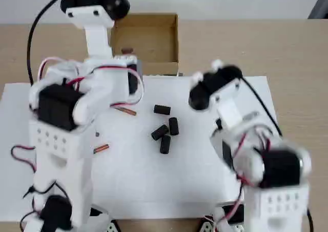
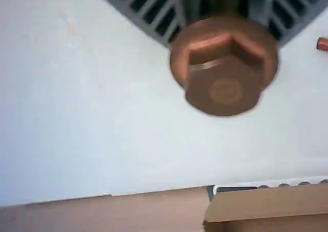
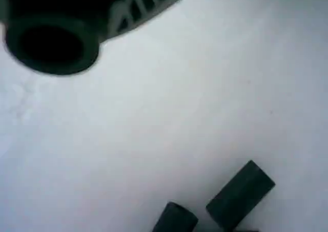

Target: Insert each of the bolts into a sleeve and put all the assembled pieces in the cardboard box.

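Note:
A copper bolt (image 2: pixel 224 65) fills the left wrist view with its hex head toward the camera, and my left gripper (image 2: pixel 225 6) is shut on it. In the high view this bolt (image 1: pixel 126 51) hangs just in front of the cardboard box (image 1: pixel 173 42). My right gripper (image 3: pixel 77 11) is shut on a black sleeve (image 3: pixel 51 44) whose open end faces the camera, above the white sheet. Several loose black sleeves (image 1: pixel 165 132) lie in the sheet's middle, two of them (image 3: pixel 240 193) near the right gripper. Two more bolts (image 1: pixel 125 110) (image 1: pixel 101 148) lie on the sheet.
The white sheet (image 1: pixel 154 180) covers the wooden table (image 1: pixel 287 47) between the arms. The box stands open at the far edge, behind the left arm (image 1: pixel 97 37). The right arm (image 1: pixel 225 103) stands over the sheet's right side.

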Controlling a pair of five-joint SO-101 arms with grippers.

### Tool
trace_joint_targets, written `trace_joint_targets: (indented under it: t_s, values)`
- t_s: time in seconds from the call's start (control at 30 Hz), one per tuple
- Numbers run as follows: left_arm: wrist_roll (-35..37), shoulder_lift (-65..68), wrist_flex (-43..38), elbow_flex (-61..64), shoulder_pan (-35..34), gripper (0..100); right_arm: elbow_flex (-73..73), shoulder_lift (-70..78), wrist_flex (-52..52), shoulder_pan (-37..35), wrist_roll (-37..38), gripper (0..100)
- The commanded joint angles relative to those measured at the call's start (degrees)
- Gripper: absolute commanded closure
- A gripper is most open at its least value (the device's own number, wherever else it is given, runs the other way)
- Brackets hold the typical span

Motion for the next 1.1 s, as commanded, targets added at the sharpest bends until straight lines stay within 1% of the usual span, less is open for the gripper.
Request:
trace_joint_targets:
  t_s: [0.0,0.13,0.27,0.37,0.5,0.6,0.7,0.77,0.87,0.97,1.07]
  values:
    - [-2.5,-7.4,0.8,7.0,0.3,100,5.5,-9.7,0.5,-0.4,-0.3,99.2]
    - [-4.8,-14.9,0.4,17.5,0.0,100,12.6,-18.4,0.0,-0.4,-0.3,99.1]
    - [-4.8,-21.7,-3.6,27.2,-0.1,100,17.1,-24.4,-2.7,-0.4,0.0,99.1]
    - [-4.8,-26.5,-8.9,35.3,-0.1,100,21.9,-28.2,-5.8,-0.2,1.7,99.5]
    - [-4.8,-34.6,-16.5,47.6,-0.1,100,27.5,-33.9,-9.8,-0.2,1.6,99.5]
    - [-4.9,-42.3,-22.8,57.9,-0.1,100,33.9,-39.7,-15.1,-0.3,1.4,99.5]
    - [-6.8,-50.5,-29.5,68.0,-0.1,100,41.8,-47.4,-21.2,-0.5,1.2,99.5]
    - [-7.3,-56.3,-34.2,73.8,-0.2,100,46.6,-51.8,-24.9,-0.7,-1.0,99.5]
    - [-7.0,-63.7,-39.2,80.6,-1.4,100,48.9,-49.7,-28.8,-0.7,-8.8,99.5]
    - [-6.9,-69.1,-40.6,85.3,-3.6,100,52.2,-49.6,-34.0,-2.4,-15.2,99.5]
    - [-6.8,-73.8,-40.6,88.1,-5.1,100,57.0,-50.9,-37.8,-6.5,-16.6,99.5]
